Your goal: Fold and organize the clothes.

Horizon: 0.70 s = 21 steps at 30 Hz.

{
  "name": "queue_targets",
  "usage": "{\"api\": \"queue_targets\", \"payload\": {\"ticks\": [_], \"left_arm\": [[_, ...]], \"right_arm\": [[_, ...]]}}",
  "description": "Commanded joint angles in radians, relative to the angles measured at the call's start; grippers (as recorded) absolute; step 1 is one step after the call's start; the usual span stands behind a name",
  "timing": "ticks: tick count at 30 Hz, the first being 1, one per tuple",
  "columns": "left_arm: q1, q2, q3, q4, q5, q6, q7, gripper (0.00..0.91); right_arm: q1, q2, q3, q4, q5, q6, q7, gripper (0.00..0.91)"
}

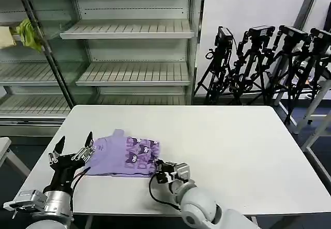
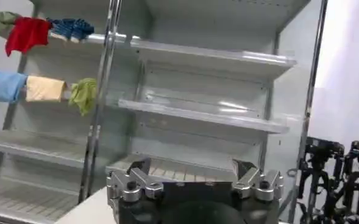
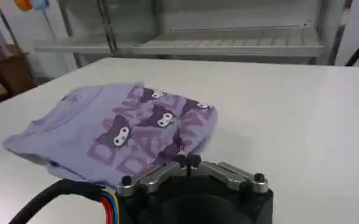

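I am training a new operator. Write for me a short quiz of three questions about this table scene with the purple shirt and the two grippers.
1. True or false: the lavender T-shirt lies folded with its cartoon print facing up.
2. Which gripper's fingers are spread open beside the shirt?
A. left gripper
B. right gripper
3. Fill in: the T-shirt rests on the white ____.

Key:
1. True.
2. A; the right gripper's fingers meet at the shirt's near edge.
3. table.
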Motion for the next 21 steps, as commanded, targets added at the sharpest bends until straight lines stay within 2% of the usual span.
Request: {"api": "queue_targets", "payload": {"ticks": [1, 9, 21], "left_arm": [[-0.009, 0.002, 0.024, 0.001, 0.0, 0.001, 0.001, 0.907], [-0.032, 0.004, 0.073, 0.014, 0.007, 0.002, 0.002, 0.907], [-0.046, 0.011, 0.117, 0.022, 0.011, -0.009, 0.005, 0.907]], "right_arm": [[-0.16, -0.184, 0.179, 0.147, 0.002, -0.002, -0.008, 0.0], [-0.309, -0.295, 0.398, 0.242, 0.001, 0.0, -0.003, 0.0], [-0.395, -0.33, 0.509, 0.273, -0.046, 0.002, 0.015, 0.0]]}}
